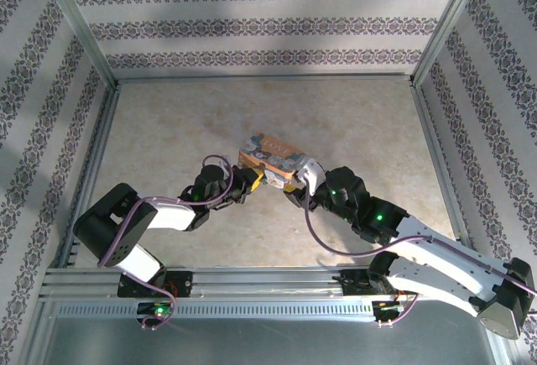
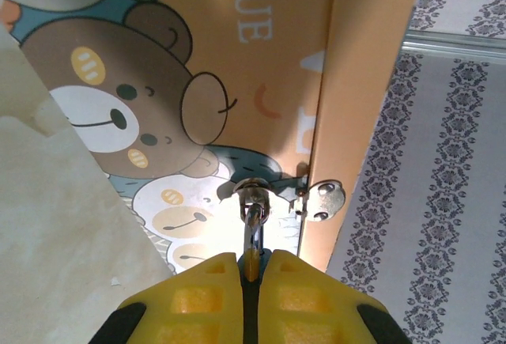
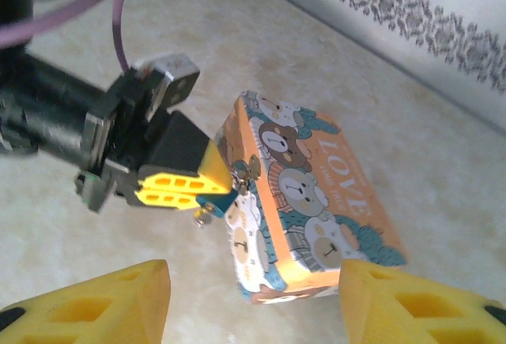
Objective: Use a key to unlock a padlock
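The left claw (image 2: pixel 251 269) is nearest the lens. Its yellow fingers (image 2: pixel 198 300) are pressed together on a slim silvery shaft, so the claw is clamped on the padlock (image 2: pixel 253 209). The padlock hangs at the hasp (image 2: pixel 324 198) near the middle of the long front side of the box (image 2: pixel 158 83). The box lies near the middle of the bench (image 1: pixel 168 130).

The right claw (image 3: pixel 254 285) stands by the right front corner of the box. Its fingers are well apart and grip nothing.

**Step in hand (judgement).** The lock is being worked at the hasp. It cannot be told whether the shaft between the fingers is the key or part of the padlock body.

**Next move (judgement).**
1. Steady the box, since nothing holds it.
2. Keep the shaft in line with the lock.
3. Twist about that line only, because side load may drag the light box or make the thin metal slip.

**Materials and shapes.**
- Padlock: tiny, elongated, polished metal with a teal-blue end at the fingertips in the right wrist view.
- Hasp: small, bright plate with rivets.
- Box: rectangular with smooth printed faces, cartoon bears, "LOVE" lettering and orange sides.
- Fingers: moulded plastic with recessed pockets.
- Bench: pale, mottled and matt.
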Available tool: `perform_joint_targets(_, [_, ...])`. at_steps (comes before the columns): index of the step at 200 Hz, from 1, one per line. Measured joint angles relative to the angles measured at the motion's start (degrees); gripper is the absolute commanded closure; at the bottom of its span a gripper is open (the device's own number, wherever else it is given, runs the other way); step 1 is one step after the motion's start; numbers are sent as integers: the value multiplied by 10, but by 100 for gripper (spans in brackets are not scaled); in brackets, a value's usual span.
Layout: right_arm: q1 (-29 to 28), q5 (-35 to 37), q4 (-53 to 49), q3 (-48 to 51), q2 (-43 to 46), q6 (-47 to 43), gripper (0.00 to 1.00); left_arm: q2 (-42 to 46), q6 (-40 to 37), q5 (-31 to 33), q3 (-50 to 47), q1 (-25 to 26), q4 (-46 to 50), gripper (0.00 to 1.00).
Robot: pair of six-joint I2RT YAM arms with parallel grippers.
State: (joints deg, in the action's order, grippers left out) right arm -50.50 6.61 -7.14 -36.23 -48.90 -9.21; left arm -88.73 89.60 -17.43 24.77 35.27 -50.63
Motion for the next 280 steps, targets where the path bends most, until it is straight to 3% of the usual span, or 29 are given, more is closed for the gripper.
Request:
perform_joint_targets(56, [-57,47,-15,-1,-46,-216,21,20,-5,13,0,0,33,100])
perform_joint_targets(89, [-63,56,-10,0,-73,-283,13,28,-6,15,3,0,53,100])
perform_joint_targets(112, [-63,59,-2,0,-90,-306,2,35,-7,15,12,0,67,100])
perform_joint_targets(192, [-63,49,59,0,-155,-322,2,64,-9,17,24,0,105,100])
perform_joint_targets(258, [-34,-15,67,-29,-214,-330,30,80,-8,17,38,4,143,100])
perform_joint_targets(280, [-27,-27,70,-38,-226,-331,33,80,-8,17,38,4,144,100])
